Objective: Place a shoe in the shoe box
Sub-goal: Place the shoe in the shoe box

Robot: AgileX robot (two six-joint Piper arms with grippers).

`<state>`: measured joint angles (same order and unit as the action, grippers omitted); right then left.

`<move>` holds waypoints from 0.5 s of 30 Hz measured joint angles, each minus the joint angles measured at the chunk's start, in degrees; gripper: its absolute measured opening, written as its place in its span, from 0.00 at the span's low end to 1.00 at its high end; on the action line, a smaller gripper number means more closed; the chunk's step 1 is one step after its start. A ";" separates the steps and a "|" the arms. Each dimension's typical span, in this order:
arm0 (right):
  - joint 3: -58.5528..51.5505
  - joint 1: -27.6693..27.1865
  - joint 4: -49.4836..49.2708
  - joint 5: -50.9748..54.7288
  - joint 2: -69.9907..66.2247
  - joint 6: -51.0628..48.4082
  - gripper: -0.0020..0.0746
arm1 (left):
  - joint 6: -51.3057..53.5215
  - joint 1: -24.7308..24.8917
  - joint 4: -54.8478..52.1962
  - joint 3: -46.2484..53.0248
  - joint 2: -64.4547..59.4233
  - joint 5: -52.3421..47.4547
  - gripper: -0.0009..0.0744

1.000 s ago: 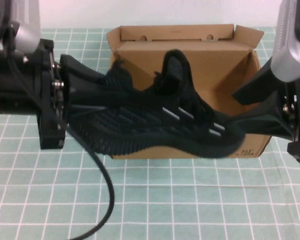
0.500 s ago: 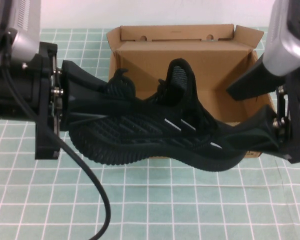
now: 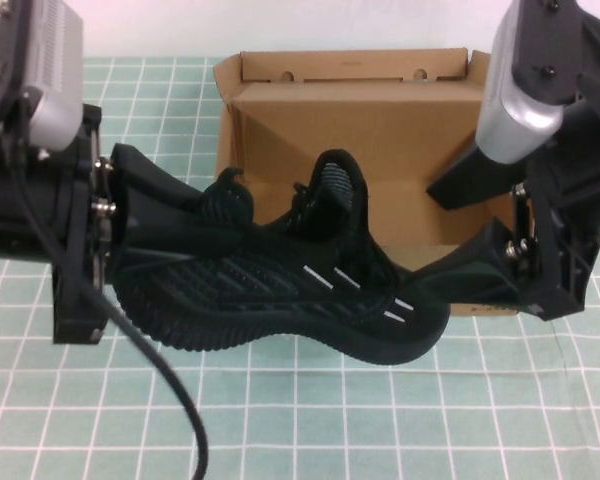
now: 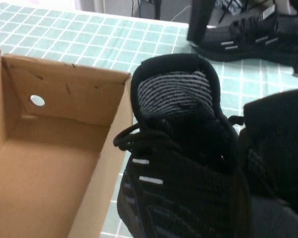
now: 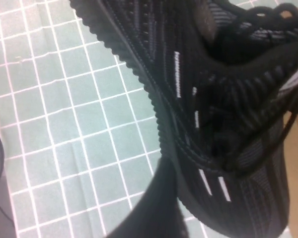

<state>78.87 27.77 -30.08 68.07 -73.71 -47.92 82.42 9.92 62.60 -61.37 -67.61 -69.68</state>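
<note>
The shoe (image 3: 280, 290), a black knit sneaker with silver dashes, hangs in the air in front of the shoe box (image 3: 380, 120), tilted with its ridged sole toward me and its toe lower at the right. My left gripper (image 3: 155, 205) is shut on the heel end. My right gripper (image 3: 460, 235) is open; its lower finger (image 3: 465, 285) lies against the toe and its upper finger stands clear above. The brown box is open, its lid flap up at the back. The left wrist view shows the shoe's collar (image 4: 174, 94) beside the box's wall (image 4: 109, 148).
A green gridded mat (image 3: 380, 420) covers the table. A black cable (image 3: 170, 400) trails from the left arm across the front left. In the left wrist view a second black shoe (image 4: 248, 34) lies on the mat farther off.
Both arms and the shoe have moved toward the near side, away from the box's opening. The shoe sits lower in the view and its toe has dropped.
</note>
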 joint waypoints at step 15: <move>0.00 0.00 -5.23 1.66 -0.37 -4.51 0.82 | 4.34 7.49 -2.45 0.00 1.56 -0.66 0.05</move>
<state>78.87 27.77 -35.31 69.73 -74.08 -52.43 86.76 17.41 60.15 -61.37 -66.05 -70.34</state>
